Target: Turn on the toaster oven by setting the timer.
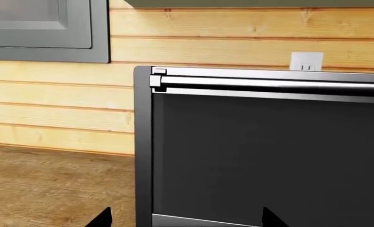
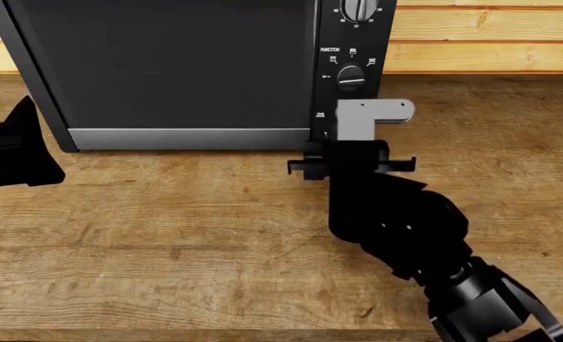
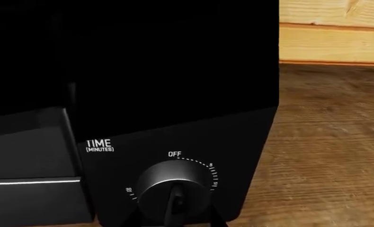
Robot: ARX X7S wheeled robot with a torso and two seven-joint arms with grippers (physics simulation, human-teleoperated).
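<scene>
The black toaster oven (image 2: 177, 64) stands at the back of the wooden counter, with a dark glass door and a silver strip (image 2: 191, 137) along the door's bottom. Its knob panel is on the right, with the FUNCTION knob (image 2: 351, 77) showing. In the head view my right gripper (image 2: 353, 149) hides the timer. In the right wrist view the timer (image 3: 174, 182) sits under the "TIME" label (image 3: 99, 144). The right gripper (image 3: 177, 220) has a finger on each side of the knob and is shut on it. My left gripper (image 2: 16, 146) is open and empty, left of the oven's front corner (image 1: 143, 142).
Wooden plank wall behind the oven, with a white outlet (image 1: 306, 61) and a grey framed panel (image 1: 48, 28) at the upper left. The door's silver handle (image 1: 269, 84) runs along its top. The wooden counter (image 2: 167, 235) stretches in front of the oven.
</scene>
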